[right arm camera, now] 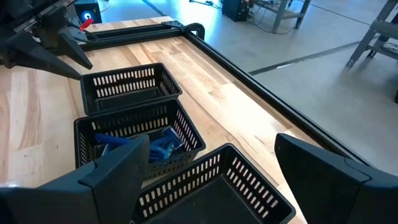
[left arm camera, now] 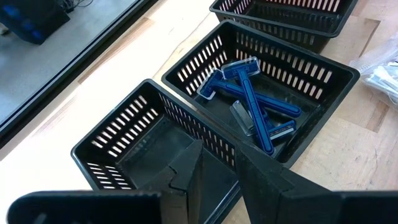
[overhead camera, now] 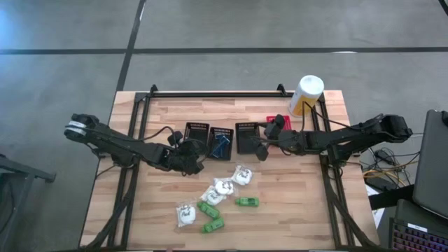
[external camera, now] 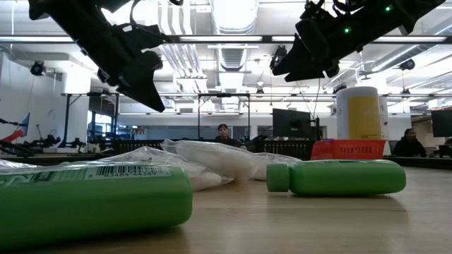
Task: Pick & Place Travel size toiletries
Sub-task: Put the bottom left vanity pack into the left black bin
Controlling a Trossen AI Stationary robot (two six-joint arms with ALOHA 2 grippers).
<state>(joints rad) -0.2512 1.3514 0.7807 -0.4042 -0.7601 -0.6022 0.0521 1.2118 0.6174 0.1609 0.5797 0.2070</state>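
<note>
Both arms hover over a row of black mesh baskets (overhead camera: 222,138) at mid-counter while the travel size toiletries (overhead camera: 222,189) lie loose on the wooden counter (overhead camera: 294,203), nearer the front edge. The left gripper (overhead camera: 187,158), fingers nearly pressed together and holding nothing, hangs above the left-most basket (left arm camera: 149,146), next to the one holding blue razors (left arm camera: 252,102). The right gripper (overhead camera: 263,150), fingers spread wide and empty, hangs over the third basket (right arm camera: 211,186). A wrapped white lump (overhead camera: 243,175) lies just near-side of the right fingers, likely the shorter reach. A green bottle (overhead camera: 246,202) lies with its long axis left to right.
</note>
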